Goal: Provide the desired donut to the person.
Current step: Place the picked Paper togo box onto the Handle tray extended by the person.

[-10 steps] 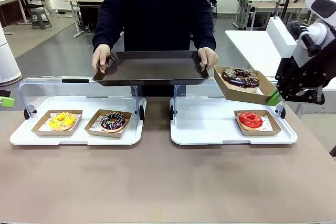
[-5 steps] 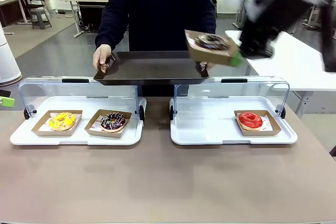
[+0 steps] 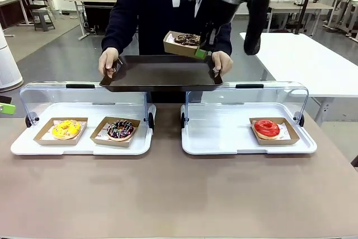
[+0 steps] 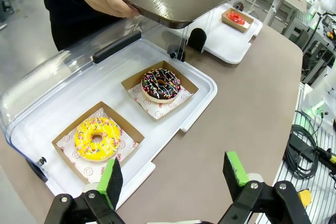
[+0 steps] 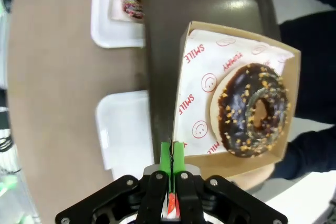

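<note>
A chocolate donut point(image 3: 186, 39) with nut bits lies in a brown cardboard tray point(image 3: 180, 47). My right gripper point(image 3: 201, 53) is shut on that tray's edge and holds it in the air just above the dark serving tray point(image 3: 161, 74). The person point(image 3: 168, 4), in a black sweatshirt, grips the serving tray with both hands. From the right wrist camera the donut point(image 5: 254, 109) sits on smiley-printed paper, with the gripper point(image 5: 171, 153) pinching the cardboard rim. My left gripper point(image 4: 170, 174) is open over the table, near the left white tray.
The left white tray point(image 3: 81, 146), lid open, holds a yellow sprinkled donut point(image 3: 66, 129) and a chocolate sprinkled donut point(image 3: 120, 129). The right white tray point(image 3: 224, 138) holds a red glazed donut point(image 3: 267, 128). Both clear lids stand between the white trays and the person.
My right arm has swung from the right side, up and leftward, carrying the chocolate donut tray from beside the right lid to above the person's serving tray.
</note>
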Robot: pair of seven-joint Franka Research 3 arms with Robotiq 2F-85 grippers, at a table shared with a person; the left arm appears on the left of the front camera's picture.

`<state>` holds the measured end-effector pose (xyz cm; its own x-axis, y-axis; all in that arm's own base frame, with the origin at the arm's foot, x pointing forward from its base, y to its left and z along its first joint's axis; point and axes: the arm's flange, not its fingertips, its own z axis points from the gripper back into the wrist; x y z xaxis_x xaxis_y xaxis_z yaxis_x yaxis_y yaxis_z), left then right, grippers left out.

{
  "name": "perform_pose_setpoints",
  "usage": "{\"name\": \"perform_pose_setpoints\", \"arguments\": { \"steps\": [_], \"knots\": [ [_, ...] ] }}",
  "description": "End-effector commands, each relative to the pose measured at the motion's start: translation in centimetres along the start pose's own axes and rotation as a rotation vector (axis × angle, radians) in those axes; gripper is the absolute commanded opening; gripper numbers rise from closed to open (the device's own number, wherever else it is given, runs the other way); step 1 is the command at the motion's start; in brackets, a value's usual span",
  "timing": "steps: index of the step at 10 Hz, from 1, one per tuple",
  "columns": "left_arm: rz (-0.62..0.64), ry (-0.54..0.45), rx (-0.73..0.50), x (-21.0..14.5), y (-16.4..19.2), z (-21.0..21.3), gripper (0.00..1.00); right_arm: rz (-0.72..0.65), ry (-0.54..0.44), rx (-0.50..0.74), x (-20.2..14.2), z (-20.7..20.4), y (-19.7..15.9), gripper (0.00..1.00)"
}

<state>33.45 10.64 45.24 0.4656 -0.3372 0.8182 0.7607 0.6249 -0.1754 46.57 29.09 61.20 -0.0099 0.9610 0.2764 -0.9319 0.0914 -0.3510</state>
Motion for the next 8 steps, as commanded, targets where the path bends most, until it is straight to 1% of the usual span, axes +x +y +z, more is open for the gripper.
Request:
{"name": "perform_pose_setpoints", "arguments": {
  "steps": [1, 3, 5, 6, 8],
  "knots": [
    [-0.019, -0.024, -0.005, -0.1, 0.2, 0.0, 1.0, -0.004, 0.051, -0.021, 0.2, -2.4, -0.9, 0.02],
    [-0.019, -0.024, -0.005, -0.1, 0.2, 0.0, 1.0, 0.002, 0.052, 0.032, -0.4, -5.8, -1.1, 0.02],
    [-0.019, -0.024, -0.005, -0.1, 0.2, 0.0, 1.0, 0.079, 0.094, -0.01, -1.2, -8.2, -1.3, 0.02],
    [-0.019, -0.024, -0.005, -0.1, 0.2, 0.0, 1.0, 0.075, 0.12, -0.017, -1.6, -8.8, -1.4, 0.02],
    [-0.019, -0.024, -0.005, -0.1, 0.2, 0.0, 1.0, 0.087, 0.138, 0.019, -2.0, -9.5, -1.7, 0.02]
  ]
}}
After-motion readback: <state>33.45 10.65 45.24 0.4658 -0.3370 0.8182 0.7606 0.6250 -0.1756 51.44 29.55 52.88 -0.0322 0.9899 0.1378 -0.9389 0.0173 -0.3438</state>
